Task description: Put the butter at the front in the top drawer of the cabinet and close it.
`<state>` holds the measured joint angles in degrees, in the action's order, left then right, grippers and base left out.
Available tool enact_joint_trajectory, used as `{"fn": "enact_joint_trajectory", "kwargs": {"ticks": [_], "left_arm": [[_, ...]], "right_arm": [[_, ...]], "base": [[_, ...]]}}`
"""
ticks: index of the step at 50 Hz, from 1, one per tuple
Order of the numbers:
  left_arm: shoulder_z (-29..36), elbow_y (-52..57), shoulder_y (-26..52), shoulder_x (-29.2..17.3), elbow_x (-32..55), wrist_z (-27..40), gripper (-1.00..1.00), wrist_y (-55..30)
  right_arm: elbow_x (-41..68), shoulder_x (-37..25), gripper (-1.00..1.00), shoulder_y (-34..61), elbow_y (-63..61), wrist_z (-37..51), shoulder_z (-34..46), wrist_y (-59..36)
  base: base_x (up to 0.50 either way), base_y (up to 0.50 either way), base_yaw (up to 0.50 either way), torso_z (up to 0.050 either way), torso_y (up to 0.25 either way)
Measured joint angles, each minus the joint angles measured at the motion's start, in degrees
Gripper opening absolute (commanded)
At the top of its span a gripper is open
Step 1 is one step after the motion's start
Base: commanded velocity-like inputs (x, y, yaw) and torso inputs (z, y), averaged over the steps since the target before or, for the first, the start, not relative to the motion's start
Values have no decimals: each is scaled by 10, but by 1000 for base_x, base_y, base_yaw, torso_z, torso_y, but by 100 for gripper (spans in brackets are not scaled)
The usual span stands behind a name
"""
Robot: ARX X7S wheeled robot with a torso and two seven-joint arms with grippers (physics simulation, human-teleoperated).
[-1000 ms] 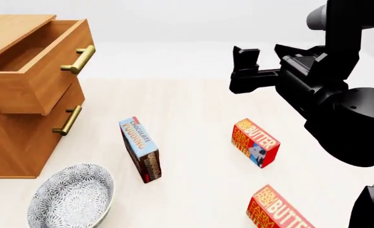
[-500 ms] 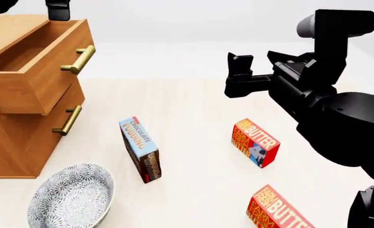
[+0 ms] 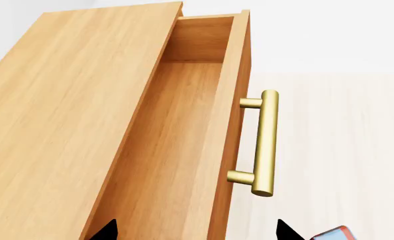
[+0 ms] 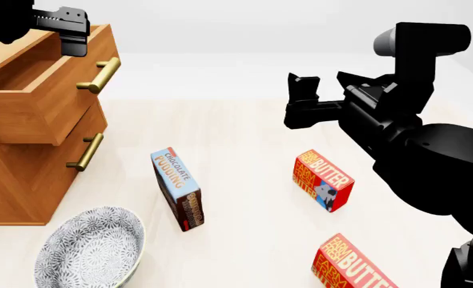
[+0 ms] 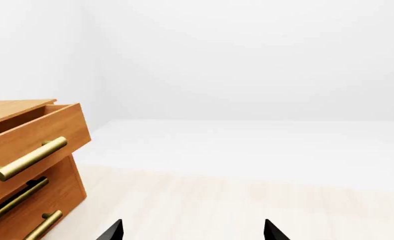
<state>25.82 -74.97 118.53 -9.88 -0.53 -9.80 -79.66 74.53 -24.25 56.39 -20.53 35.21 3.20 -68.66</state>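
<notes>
While the left gripper (image 4: pixel 75 30) hangs at the upper left of the head view, over the pulled-out top drawer (image 4: pixel 40 90), its fingers (image 3: pixel 106 231) show in the left wrist view as two dark tips set wide apart, straddling the drawer's front board and touching nothing. The right gripper (image 4: pixel 325 90) sits in the upper middle of the head view, above the bench (image 4: pixel 245 138), its fingers (image 4: pixel 307 89) parted with nothing between them; the right wrist view confirms two separated tips (image 5: pixel 113 231) over bare wood.

Low in the head frame, at the bottom edge right of centre, lies the front butter (image 4: pixel 350 264), a red box on its long side, its long axis running from upper left to lower right, lettering facing up; its lower end is cut off by the frame. A second butter box (image 4: pixel 323 180) lies above it with the same slant, and a blue pudding box (image 4: pixel 178 189) stands left of centre. A patterned bowl (image 4: pixel 92 249) sits at the lower left, just below the cabinet (image 4: pixel 20 180).

Only the left wrist view looks straight into the drawer's hollow and along its brass handle (image 3: pixel 265 142); a corner of the pudding box peeks in at that frame's bottom right. The right wrist view alone shows all three handles at once, and neither wrist view shows any butter.
</notes>
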Motion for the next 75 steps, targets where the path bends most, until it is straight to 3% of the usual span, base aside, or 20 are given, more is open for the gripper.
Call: {"fn": "enact_joint_trajectory", "kwargs": {"ticks": [36,57,75], "left_arm": [[15,0,-78,-2,8,-39,100,3],[132,0,-90,21,-15,-213,100,4],[161,0,-80,60,-5,-309,100,15]], "right_arm": [[0,-3,100,-8,3,6,14,12],[13,-5,100,-3,1,17,17,12],[28,-8,100,3,0,23,18,12]], "base": [[0,0,0,0,0],[0,0,0,0,0],[0,0,0,0,0]]}}
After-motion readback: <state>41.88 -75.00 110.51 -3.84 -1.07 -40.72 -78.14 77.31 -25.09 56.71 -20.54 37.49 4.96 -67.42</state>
